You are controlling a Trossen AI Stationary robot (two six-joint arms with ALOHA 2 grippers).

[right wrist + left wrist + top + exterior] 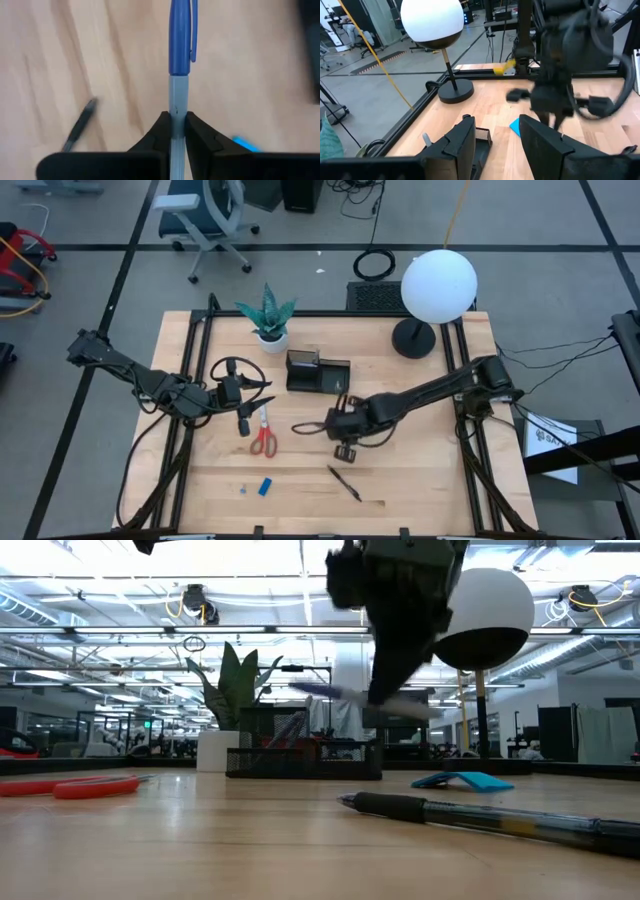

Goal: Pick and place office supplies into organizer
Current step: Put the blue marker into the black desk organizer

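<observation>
Looks like early days: scissors [264,439], black pen [344,482] and tiny blue block [265,486] lie on the tabletop [430,480], near side of the organizer [317,372]; right hand [175,131] hovers mid-table pinching a blue-grey pen [178,55]; left hand [243,415] waits left, half spread, holding nothing
</observation>
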